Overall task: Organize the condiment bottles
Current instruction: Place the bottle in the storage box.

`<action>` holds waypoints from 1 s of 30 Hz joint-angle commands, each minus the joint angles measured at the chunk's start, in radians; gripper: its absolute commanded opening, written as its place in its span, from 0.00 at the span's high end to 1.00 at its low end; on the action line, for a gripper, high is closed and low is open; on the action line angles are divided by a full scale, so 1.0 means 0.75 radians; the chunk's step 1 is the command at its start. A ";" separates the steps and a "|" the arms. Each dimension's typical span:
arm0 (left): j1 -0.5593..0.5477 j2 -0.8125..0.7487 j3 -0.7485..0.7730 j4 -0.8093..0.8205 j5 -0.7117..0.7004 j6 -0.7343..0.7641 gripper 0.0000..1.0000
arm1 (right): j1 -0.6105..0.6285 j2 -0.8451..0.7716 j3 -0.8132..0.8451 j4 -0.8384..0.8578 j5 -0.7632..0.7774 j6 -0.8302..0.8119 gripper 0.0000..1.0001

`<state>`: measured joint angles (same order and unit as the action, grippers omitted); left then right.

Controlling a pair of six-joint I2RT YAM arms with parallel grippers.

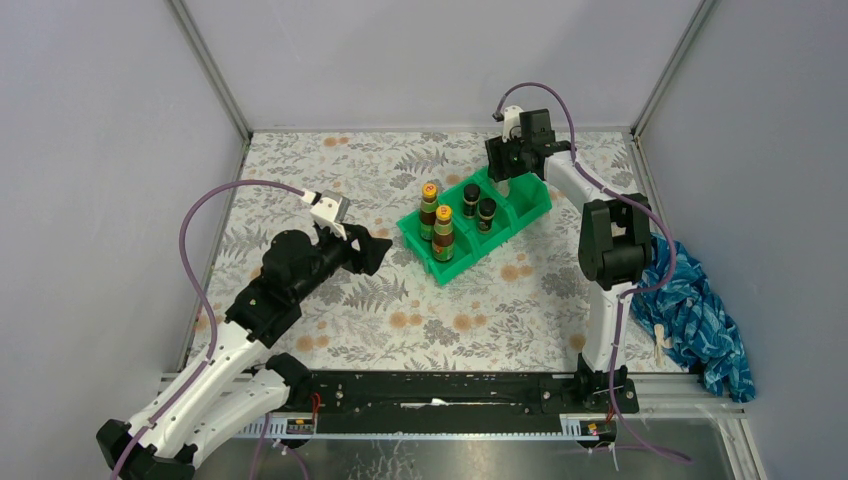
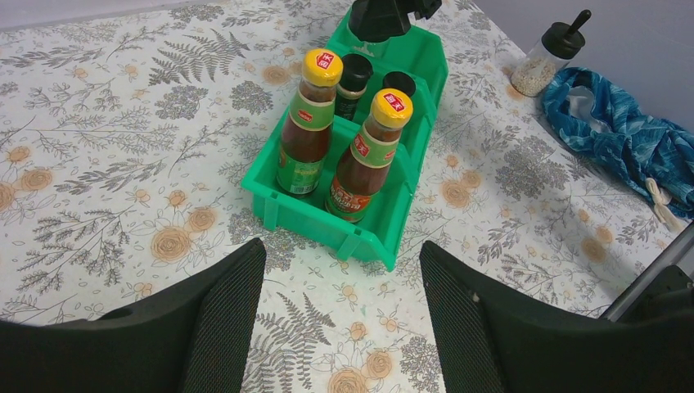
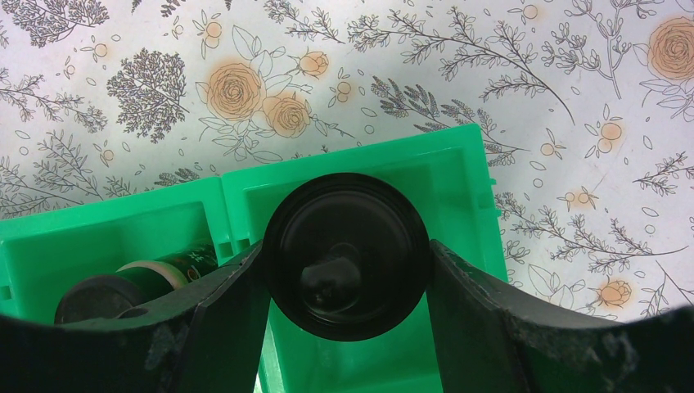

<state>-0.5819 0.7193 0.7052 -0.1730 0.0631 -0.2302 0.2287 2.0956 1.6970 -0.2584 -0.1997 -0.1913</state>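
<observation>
A green divided bin [image 1: 520, 212] stands mid-table. Its near compartment holds two brown yellow-capped bottles [image 2: 307, 123] [image 2: 370, 155]; the middle one holds two short dark black-capped jars [image 2: 353, 75] [image 2: 398, 83]. My right gripper [image 3: 345, 252] is shut on the round black lid of a jar [image 3: 345, 282], held over the bin's far end compartment [image 3: 458, 172]; the jar's body is hidden under the lid. My left gripper [image 2: 342, 270] hangs open just left of the bin, nothing between its fingers. Another clear black-lidded jar [image 2: 552, 56] stands on the table by the cloth.
A crumpled blue cloth [image 1: 690, 310] lies at the table's right edge beside the right arm. Grey walls with metal frame rails close in the floral tabletop [image 1: 330, 180] on three sides.
</observation>
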 commanded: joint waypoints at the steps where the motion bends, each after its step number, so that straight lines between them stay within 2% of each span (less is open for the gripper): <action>1: -0.006 0.003 0.003 0.046 0.014 0.027 0.25 | 0.017 0.003 0.063 0.042 0.025 -0.031 1.00; 24: -0.007 0.008 0.003 0.046 0.028 0.029 0.25 | 0.010 0.026 0.059 0.045 0.042 -0.020 1.00; 25: -0.007 0.008 0.001 0.046 0.028 0.029 0.25 | 0.010 0.027 0.057 0.045 0.041 -0.020 0.97; 30: -0.007 0.012 0.003 0.046 0.034 0.029 0.24 | 0.010 0.024 0.051 0.054 0.050 -0.017 0.65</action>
<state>-0.5819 0.7250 0.7052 -0.1730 0.0711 -0.2291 0.2283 2.0975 1.6985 -0.2573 -0.1921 -0.1909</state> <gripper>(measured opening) 0.752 0.697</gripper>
